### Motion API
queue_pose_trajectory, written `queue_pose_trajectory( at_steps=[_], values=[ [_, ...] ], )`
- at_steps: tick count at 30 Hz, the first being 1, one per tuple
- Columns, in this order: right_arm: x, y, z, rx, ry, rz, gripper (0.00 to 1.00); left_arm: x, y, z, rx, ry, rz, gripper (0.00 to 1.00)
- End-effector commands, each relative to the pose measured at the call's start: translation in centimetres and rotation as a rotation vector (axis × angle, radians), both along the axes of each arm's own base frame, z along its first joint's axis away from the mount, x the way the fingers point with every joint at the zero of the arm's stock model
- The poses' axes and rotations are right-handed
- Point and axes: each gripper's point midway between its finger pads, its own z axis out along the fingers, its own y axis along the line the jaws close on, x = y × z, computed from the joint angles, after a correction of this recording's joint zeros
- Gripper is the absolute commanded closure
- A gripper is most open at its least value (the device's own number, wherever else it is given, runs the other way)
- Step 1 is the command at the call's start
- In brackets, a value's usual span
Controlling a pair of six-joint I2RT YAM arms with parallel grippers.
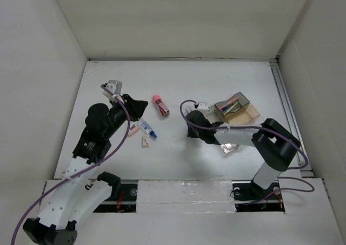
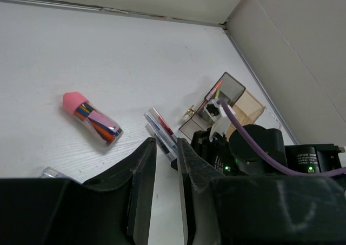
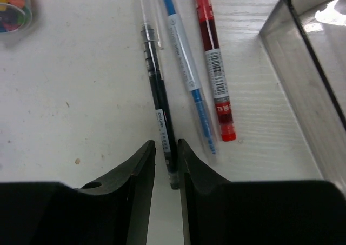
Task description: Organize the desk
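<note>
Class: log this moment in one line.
left gripper part open, empty | right gripper narrow over black pen, grasp unclear | blue pen, red pen lie on desk

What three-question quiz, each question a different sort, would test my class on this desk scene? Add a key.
1. True or false: the black pen, blue pen and red pen lie on the desk, outside the clear tray.
2. Which pen lines up with the gap of the right pincer? A red, B blue, C black.
3. Fill in: the tube with coloured contents has a ___ cap.
Key: 1 true; 2 C; 3 pink.
</note>
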Motion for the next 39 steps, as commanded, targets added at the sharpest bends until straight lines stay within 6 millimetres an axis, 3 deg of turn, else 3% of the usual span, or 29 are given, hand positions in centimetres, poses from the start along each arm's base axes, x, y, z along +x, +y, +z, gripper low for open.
queue_pose_trajectory(
  at_steps=[1,3,5,7,11,12,13,14,15,17,18,19,20,21,22,23,28,32,33,39],
  values=[
    [0.2,1.2,0.2,-0.037,-0.020,0.022,0.71,-0.1,0.2,2.8,-0.027,-0.084,0.000,0.81],
    [0.5,1.5,-0.1,-0.053,-0.013,0.026,0.86,-0.1,0.0,3.0,-0.027,-0.084,-0.009,0.81],
    [-0.5,2.7,-0.2,-0.068,-0.012,0.071,1.00,-0.3,-0.1,2.7,-0.027,-0.081,-0.017,0.81],
    [-0.5,2.8,0.0,-0.063,-0.017,0.073,1.00,-0.2,0.0,2.8,-0.027,-0.082,-0.007,0.81],
    [-1.0,4.9,3.6,0.072,-0.061,0.127,1.00,-0.2,-0.2,2.8,-0.028,-0.080,-0.020,0.81],
    [-0.7,5.6,6.4,0.147,-0.112,0.134,1.00,-0.2,-0.1,2.8,-0.027,-0.081,-0.017,0.81],
    [-0.8,5.7,7.8,0.180,-0.132,0.138,1.00,-0.2,0.0,2.8,-0.027,-0.082,-0.012,0.81],
    [-0.5,5.3,8.8,0.211,-0.156,0.125,1.00,-0.1,0.0,2.9,-0.029,-0.083,-0.009,0.81],
    [-0.2,4.9,11.8,0.278,-0.203,0.111,1.00,-0.1,0.0,2.9,-0.028,-0.082,-0.007,0.81],
    [1.3,2.8,14.3,0.338,-0.259,0.047,1.00,-0.2,-0.1,2.9,-0.029,-0.083,-0.018,0.81],
    [2.3,0.1,15.0,0.360,-0.283,-0.028,1.00,-0.4,-0.1,2.9,-0.030,-0.088,-0.020,0.81],
    [2.1,-0.1,16.3,0.393,-0.304,-0.034,1.00,-0.4,0.0,2.9,-0.030,-0.086,-0.017,0.81],
    [3.7,-2.9,16.7,0.398,-0.323,-0.122,1.00,-0.3,0.0,3.0,-0.032,-0.088,-0.010,0.81],
    [4.1,-4.8,16.2,0.420,-0.309,-0.186,1.00,-0.3,0.1,3.1,-0.031,-0.089,-0.009,0.81],
    [4.4,-6.7,17.1,0.450,-0.332,-0.238,1.00,-0.2,0.0,3.0,-0.030,-0.087,-0.010,0.81],
    [5.9,-10.2,17.4,0.465,-0.358,-0.332,1.00,-0.4,0.0,3.1,-0.030,-0.091,-0.015,0.81],
    [6.9,-17.2,15.6,0.563,-0.326,-0.502,1.00,-0.3,0.0,3.1,-0.031,-0.087,-0.013,0.81],
    [8.1,-19.0,14.1,0.648,-0.294,-0.543,1.00,-0.5,-0.2,2.8,-0.030,-0.084,-0.026,0.81],
    [8.4,-19.2,12.9,0.651,-0.262,-0.559,1.00,-0.4,-0.1,3.5,-0.043,-0.109,-0.018,0.81],
    [9.2,-18.0,11.3,0.726,-0.202,-0.542,1.00,-0.4,-0.1,3.4,-0.040,-0.108,-0.018,0.81]
  ],
)
